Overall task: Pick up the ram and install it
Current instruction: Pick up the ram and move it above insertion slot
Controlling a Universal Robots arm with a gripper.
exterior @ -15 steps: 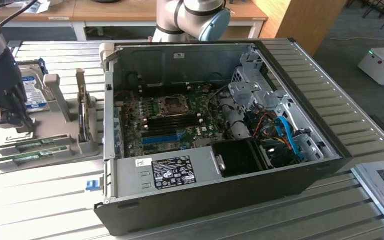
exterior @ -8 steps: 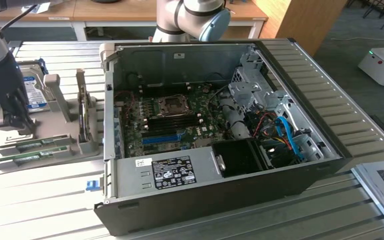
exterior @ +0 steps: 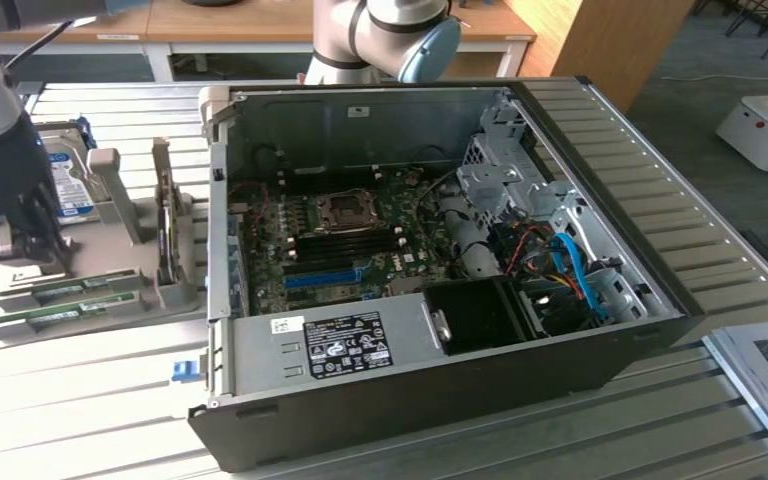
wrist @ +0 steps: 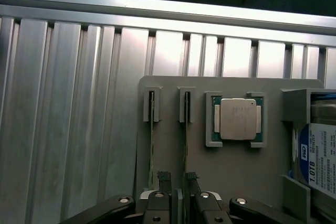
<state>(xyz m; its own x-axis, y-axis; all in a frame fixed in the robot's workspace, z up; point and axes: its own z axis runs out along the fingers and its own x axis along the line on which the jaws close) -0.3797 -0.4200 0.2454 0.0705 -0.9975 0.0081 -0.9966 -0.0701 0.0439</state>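
On the table point(exterior: 91, 420), one gray holder point(wrist: 236, 166) carries two ram sticks point(exterior: 64, 291), one processor chip point(wrist: 238, 119) and one hard drive point(wrist: 321, 156). Also counted: one open computer case point(exterior: 398, 400) with one motherboard point(exterior: 344, 250), one small blue piece point(exterior: 185, 372), and two fingers point(wrist: 164, 179).

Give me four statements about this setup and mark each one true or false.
1. The computer case lies open. True.
2. The gripper is shut on a ram stick. False: it is open, over the holder.
3. Two ram sticks sit in the holder's slots. True.
4. The hard drive is inside the case. False: it sits on the holder.
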